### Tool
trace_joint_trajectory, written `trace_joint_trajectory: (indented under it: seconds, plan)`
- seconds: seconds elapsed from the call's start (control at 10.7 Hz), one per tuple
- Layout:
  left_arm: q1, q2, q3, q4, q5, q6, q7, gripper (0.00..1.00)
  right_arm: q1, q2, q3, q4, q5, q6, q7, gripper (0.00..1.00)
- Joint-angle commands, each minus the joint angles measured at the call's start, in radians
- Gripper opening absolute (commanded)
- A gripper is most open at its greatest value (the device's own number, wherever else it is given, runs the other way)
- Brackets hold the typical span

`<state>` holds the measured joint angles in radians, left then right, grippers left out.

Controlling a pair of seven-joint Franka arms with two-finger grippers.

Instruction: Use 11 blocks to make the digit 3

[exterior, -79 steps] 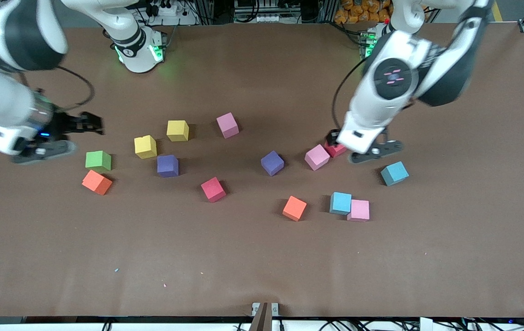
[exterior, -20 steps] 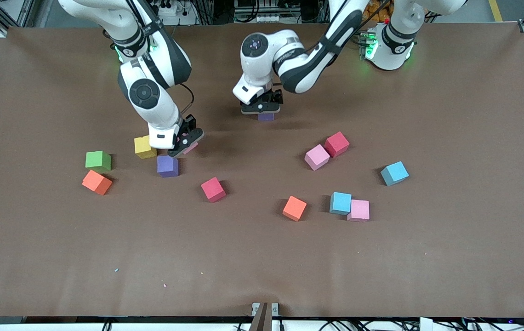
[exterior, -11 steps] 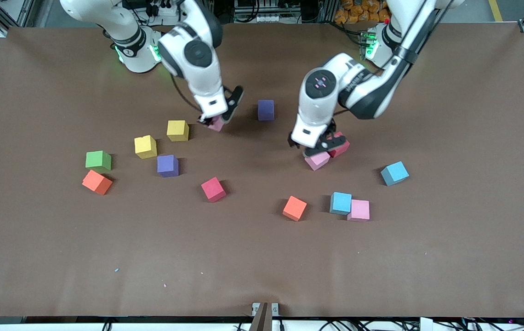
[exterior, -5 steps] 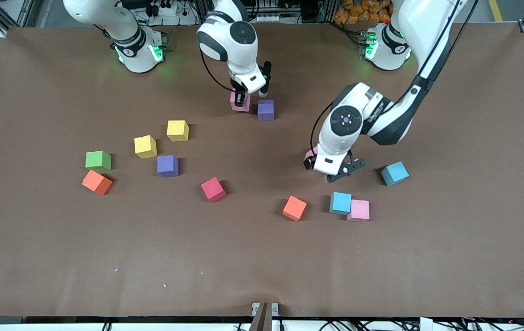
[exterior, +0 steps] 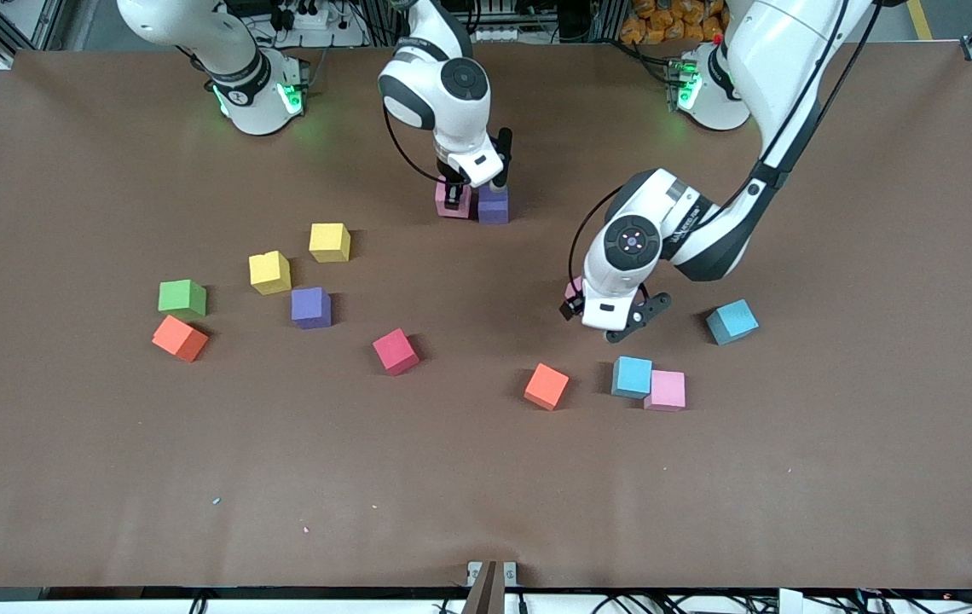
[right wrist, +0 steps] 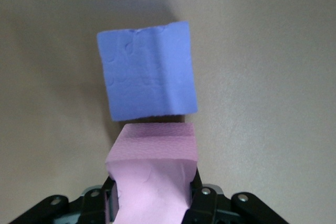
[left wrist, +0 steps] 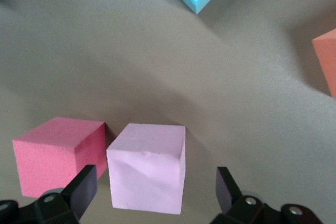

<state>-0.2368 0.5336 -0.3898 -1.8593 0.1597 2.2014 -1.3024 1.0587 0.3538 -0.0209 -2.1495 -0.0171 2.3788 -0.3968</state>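
My right gripper [exterior: 454, 194] is shut on a pink block [exterior: 453, 205], low at the table and close beside a purple block [exterior: 493, 205]. The right wrist view shows this pink block [right wrist: 152, 177] between the fingers, a thin shadow away from the purple block [right wrist: 147, 77]. My left gripper [exterior: 610, 315] stands open around another pink block [left wrist: 147, 166]; a crimson block [left wrist: 55, 153] touches that block's side. In the front view this pink block [exterior: 573, 290] barely shows and its crimson neighbour is hidden. No digit 3 shows.
Loose on the table lie two yellow blocks [exterior: 330, 242] [exterior: 269, 272], a purple block [exterior: 311, 307], a crimson block [exterior: 396, 351], two orange cubes [exterior: 546, 386] [exterior: 180, 338], two sky-blue blocks [exterior: 632, 376] [exterior: 731, 321], a pink block [exterior: 667, 390] and a green cube [exterior: 182, 298].
The left gripper set the purple block down, then moved over the pink and crimson pair. The right gripper carried its pink block from near the yellow blocks to the purple block and lowered it.
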Motion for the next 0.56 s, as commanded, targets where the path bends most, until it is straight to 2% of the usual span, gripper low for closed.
trace_joint_trajectory:
  seconds: [0.0, 0.47]
  plan:
    - [-0.001, 0.028, 0.0, 0.006, -0.002, 0.008, -0.017, 1.0, -0.006, 0.042, 0.001, 0.048, -0.017, -0.001, -0.007, 0.1]
    - [-0.016, 0.062, 0.002, -0.031, 0.009, 0.056, -0.017, 1.0, 0.003, 0.085, 0.001, 0.086, -0.017, 0.0, -0.007, 0.1]
